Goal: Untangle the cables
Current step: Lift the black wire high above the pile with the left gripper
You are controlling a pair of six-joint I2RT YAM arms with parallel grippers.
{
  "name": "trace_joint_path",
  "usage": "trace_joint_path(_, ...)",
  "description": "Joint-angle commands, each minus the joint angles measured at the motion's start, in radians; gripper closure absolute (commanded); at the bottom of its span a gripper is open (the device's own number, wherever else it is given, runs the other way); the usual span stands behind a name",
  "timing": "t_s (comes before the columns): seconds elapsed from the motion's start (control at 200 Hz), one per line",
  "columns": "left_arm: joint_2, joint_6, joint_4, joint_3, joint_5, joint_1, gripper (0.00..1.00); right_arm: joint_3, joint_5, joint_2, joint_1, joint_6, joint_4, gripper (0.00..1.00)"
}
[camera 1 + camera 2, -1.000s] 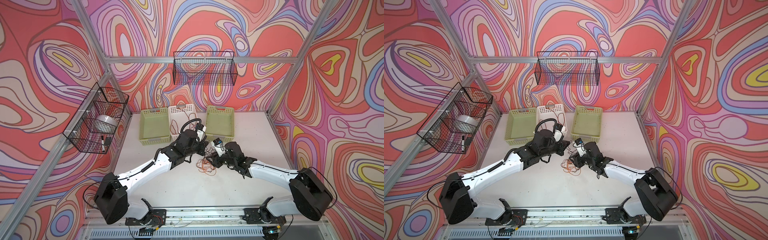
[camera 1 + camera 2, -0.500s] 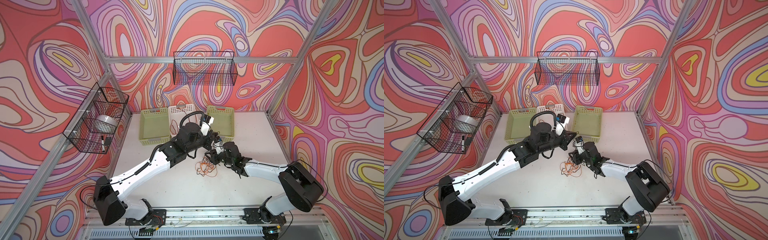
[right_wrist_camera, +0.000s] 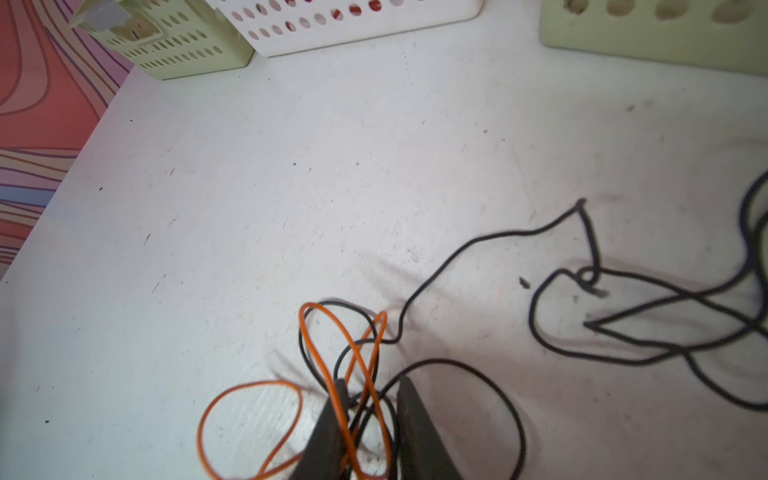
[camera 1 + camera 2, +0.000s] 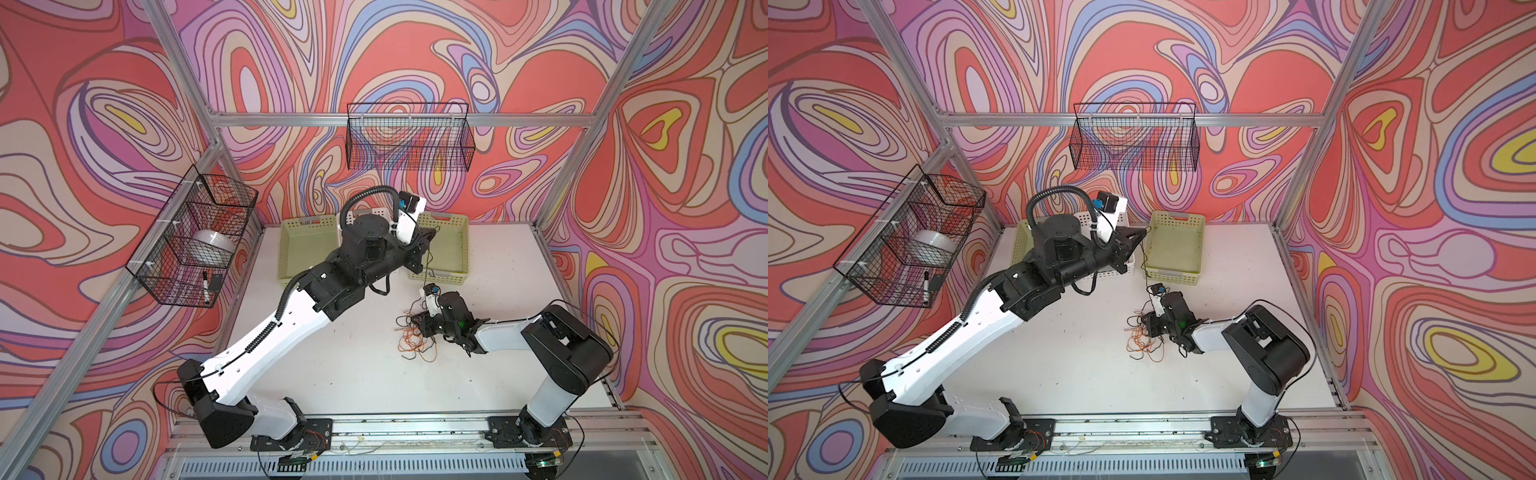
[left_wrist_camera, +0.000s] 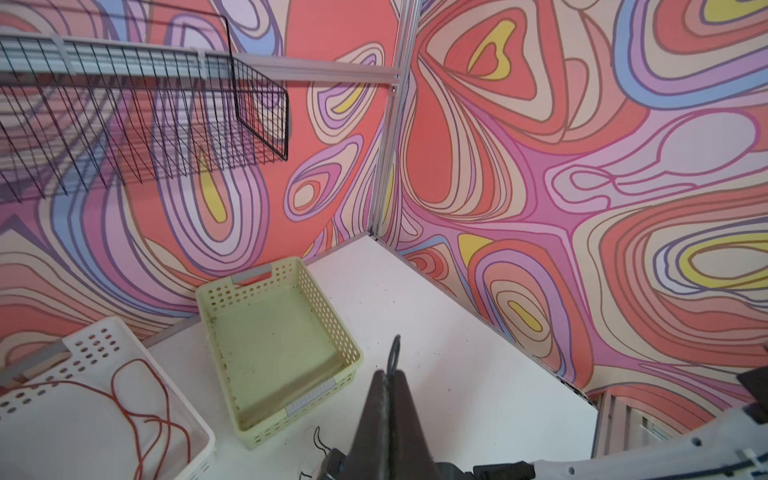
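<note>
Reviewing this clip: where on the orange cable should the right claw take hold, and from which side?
Grip the orange cable at its lone loop lying flat on bare table, apart from the black cable; come straight down, jaws across the strand. Where the right claw stands open now, orange and black strands cross, so closing there would likely pinch both.

Both top views: mounted high at the front, tilted steeply down toward the swirl-patterned back wall [image 4: 291, 174]. Far off, with the whole white tabletop [image 4: 365, 374] in frame.

Left wrist view: lifted, facing the back right corner. A pale green perforated plastic basket [image 5: 274, 345] sits below; both top views share it.

Right wrist view: low, very near the tabletop, on a thin orange cord [image 3: 257, 383] and a thin black cord [image 3: 498, 235]. The top views show these small.
</note>
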Motion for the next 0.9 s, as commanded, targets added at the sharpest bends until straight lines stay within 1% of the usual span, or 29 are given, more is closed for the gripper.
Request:
trace_joint_path(0.0,0.024,0.092,-0.08,0.125,-0.041,0.004,1.0,-0.024,-0.006,0.028,0.004,0.027,0.004,0.81)
trace_joint_path(0.165,0.062,0.103,-0.139,0.267,-0.015,0.038,1.0,-0.024,0.0,0.041,0.004,0.022,0.002,0.82)
trace_joint_path(0.285,0.089,0.09,-0.158,0.358,0.033,0.077,1.0,-0.019,-0.004,0.041,0.004,0.013,-0.007,0.82)
trace_joint_path(0.305,0.095,0.087,-0.165,0.379,0.044,0.082,1.0,-0.018,-0.004,0.069,0.004,0.012,-0.008,0.81)
trace_joint_path(0.36,0.113,0.083,-0.183,0.433,0.062,0.098,1.0,-0.017,-0.003,0.076,0.004,0.009,-0.014,0.81)
trace_joint_path(0.641,0.174,0.127,-0.19,0.647,0.066,0.129,1.0,-0.021,0.005,0.101,0.004,0.0,-0.008,0.81)
trace_joint_path(0.771,0.184,0.152,-0.158,0.688,0.049,0.135,1.0,-0.024,0.003,0.101,0.004,-0.007,0.0,0.81)
trace_joint_path(0.896,0.181,0.17,-0.16,0.722,0.035,0.146,1.0,-0.033,0.009,0.066,0.004,-0.014,0.002,0.79)
